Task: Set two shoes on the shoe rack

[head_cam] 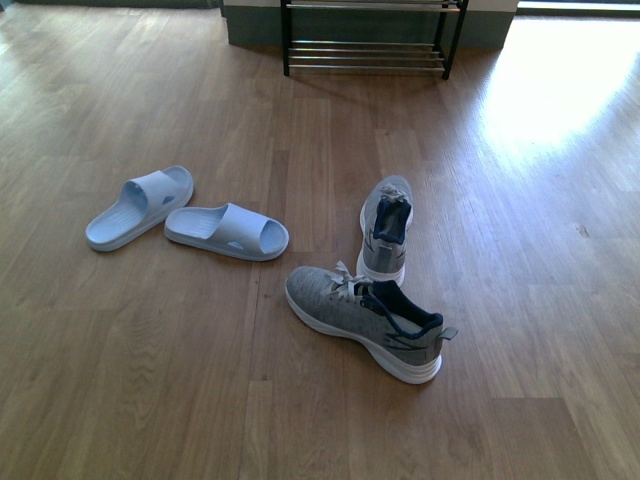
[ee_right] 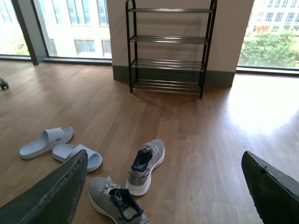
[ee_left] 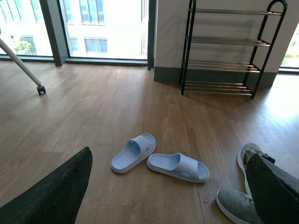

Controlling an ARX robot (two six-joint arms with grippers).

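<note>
Well short of the shoe rack (head_cam: 366,50), sneakers (head_cam: 360,315) and slides (head_cam: 227,231); left gripper (ee_left: 169,154) and right gripper (ee_right: 164,153) both spread, empty

All we get of our own body here is the fingers. On our left tool (ee_left: 168,154) the fingers (ee_left: 53,196) are chunky near-black wedges that taper to a blunt tip, matte and kinda grainy. Same on our right tool (ee_right: 163,153): dark charcoal fingers (ee_right: 275,191), rough surface, slightly paler scuffed-looking edges.
</note>
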